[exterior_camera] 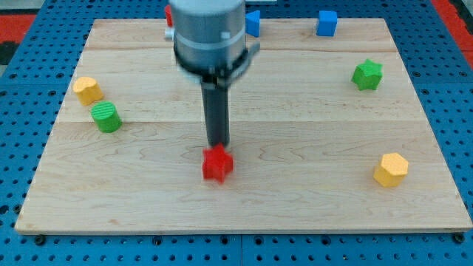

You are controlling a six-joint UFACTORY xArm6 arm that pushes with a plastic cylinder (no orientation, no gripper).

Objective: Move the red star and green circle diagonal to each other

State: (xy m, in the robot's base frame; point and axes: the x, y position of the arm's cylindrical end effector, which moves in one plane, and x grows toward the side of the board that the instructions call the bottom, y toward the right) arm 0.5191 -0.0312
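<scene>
The red star [217,164] lies on the wooden board [295,192] a little left of centre, near the view's bottom. My tip [218,145] is right at its upper edge, touching or almost touching it. The green circle [106,117] sits far to the view's left, a little higher than the star. A yellow block [87,90] lies just above and left of the green circle.
A green star [367,74] is at the upper right. A yellow hexagon [390,170] is at the lower right. Two blue blocks [253,23] [327,23] sit at the top edge. A red block [169,15] shows partly behind the arm at the top.
</scene>
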